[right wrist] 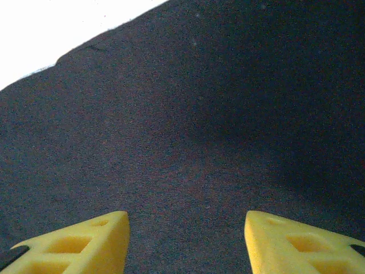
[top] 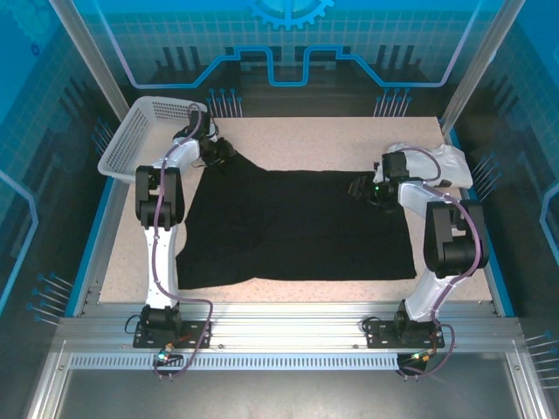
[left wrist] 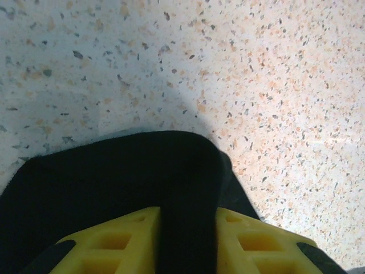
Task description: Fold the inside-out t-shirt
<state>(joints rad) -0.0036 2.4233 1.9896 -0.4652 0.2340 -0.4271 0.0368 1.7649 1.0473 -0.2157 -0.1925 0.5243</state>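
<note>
Apparently left gripper (left wrist: 188, 216) pinches t-shirt (top: 297, 223) corner; right gripper (right wrist: 185, 217) spread above it.

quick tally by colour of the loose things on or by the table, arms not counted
black: 1, the t-shirt
white: 2, the basket and the garment
total: 3
</note>
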